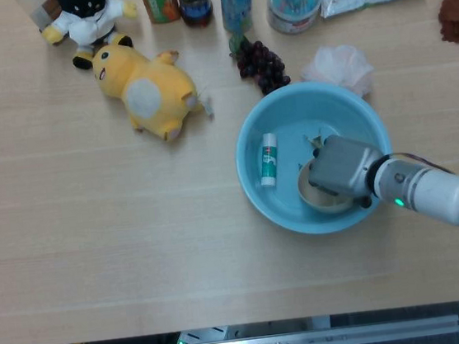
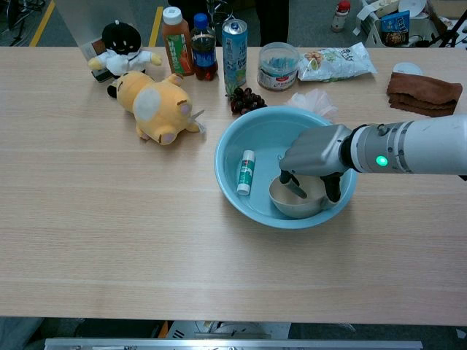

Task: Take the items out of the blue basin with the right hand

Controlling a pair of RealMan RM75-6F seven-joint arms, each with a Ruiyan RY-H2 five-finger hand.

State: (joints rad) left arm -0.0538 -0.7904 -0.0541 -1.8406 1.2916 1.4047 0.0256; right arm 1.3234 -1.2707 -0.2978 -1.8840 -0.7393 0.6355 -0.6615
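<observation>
Two items in basin: a beige bowl and a small white tube with a green label, both inside the blue basin.
Basin position: on the tabletop, right of centre, just in front of the dark grapes.
Bowl: upright in the right half of the basin, near its front wall.
Tube: lies flat in the left half, apart from the bowl.
Right hand: reaches down over the bowl, fingers open around its rim, one inside and another at the right side; it does not yet grip the bowl.
Left hand: neither view shows it.
Elsewhere: a yellow plush toy lies well left of the basin; bottles, a can and snack packs line the far edge.
</observation>
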